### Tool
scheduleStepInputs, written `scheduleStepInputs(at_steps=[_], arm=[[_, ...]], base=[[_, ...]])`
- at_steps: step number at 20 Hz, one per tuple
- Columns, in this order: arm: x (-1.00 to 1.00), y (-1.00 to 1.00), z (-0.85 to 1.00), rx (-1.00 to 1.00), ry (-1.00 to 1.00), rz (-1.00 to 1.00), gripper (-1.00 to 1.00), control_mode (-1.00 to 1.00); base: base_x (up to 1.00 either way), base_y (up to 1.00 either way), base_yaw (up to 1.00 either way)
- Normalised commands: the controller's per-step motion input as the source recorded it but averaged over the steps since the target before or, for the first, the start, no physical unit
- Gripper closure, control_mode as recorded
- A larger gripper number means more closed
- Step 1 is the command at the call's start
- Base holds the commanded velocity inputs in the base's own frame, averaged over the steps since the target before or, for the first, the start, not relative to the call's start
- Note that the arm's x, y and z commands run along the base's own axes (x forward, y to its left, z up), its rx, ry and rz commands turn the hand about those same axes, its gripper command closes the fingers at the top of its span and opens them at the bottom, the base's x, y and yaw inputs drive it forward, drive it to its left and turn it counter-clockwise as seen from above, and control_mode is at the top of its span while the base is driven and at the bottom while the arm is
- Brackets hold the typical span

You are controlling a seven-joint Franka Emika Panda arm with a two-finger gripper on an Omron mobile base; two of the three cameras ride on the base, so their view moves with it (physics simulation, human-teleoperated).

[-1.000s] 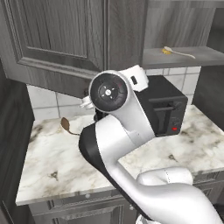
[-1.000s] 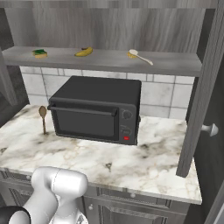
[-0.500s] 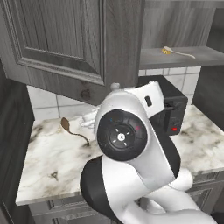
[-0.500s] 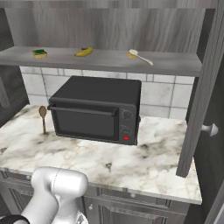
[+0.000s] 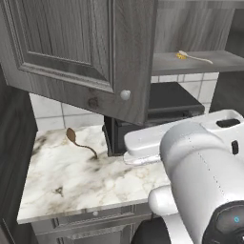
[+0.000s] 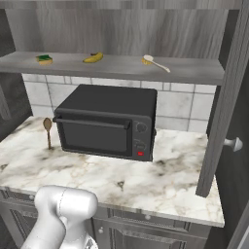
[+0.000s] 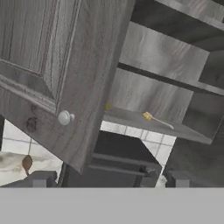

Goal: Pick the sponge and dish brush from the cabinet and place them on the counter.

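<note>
Since a second ago the arm has swung down and right in the left base view, where its wrist used to cover the microwave, and the jaws have spread wide with nothing between them; the gripper (image 7: pixel 105 179) looks at the open cabinet (image 6: pixel 146 29) from above the height of its lower shelf. The sponge (image 6: pixel 44 59) lies at the left end of the cabinet shelf (image 6: pixel 194 73), green side up, untouched. The brush (image 6: pixel 154 62) lies toward the right part of the same shelf, yellow head at the back, white handle pointing forward and right. A banana (image 6: pixel 93 58) sits between them, apart from both. The left door (image 5: pixel 81 52) hangs open, its knob (image 5: pixel 125 95) facing out; the right door (image 6: pixel 224 97) is open too. Below the shelf a black microwave (image 6: pixel 107 121) stands on the counter (image 6: pixel 165 180), against the tiled wall. A brown spoon (image 6: pixel 47 130) stands just left of the microwave
</note>
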Motion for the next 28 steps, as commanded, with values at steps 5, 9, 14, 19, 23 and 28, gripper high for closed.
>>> scheduleStepInputs(at_steps=[5, 9, 14, 19, 23, 28], arm=[[-0.42, -0.78, 0.19, 0.28, 0.00, 0.00, -1.00, -1.00], [-0.13, -0.85, 0.19, 0.41, 0.03, 0.03, -1.00, -1.00], [-0.01, -0.86, 0.29, 0.43, 0.00, 0.07, -1.00, -1.00], [0.02, -0.79, 0.28, 0.49, 0.01, 0.12, -1.00, -1.00], [0.19, -0.43, -0.03, 0.38, 0.07, 0.12, -1.00, -1.00], [0.23, -0.10, -0.15, 0.27, 0.02, 0.07, -1.00, -1.00]], base=[[0.00, 0.00, 0.00], [0.00, 0.00, 0.00], [0.00, 0.00, 0.00], [0.00, 0.00, 0.00], [0.00, 0.00, 0.00], [0.00, 0.00, 0.00]])
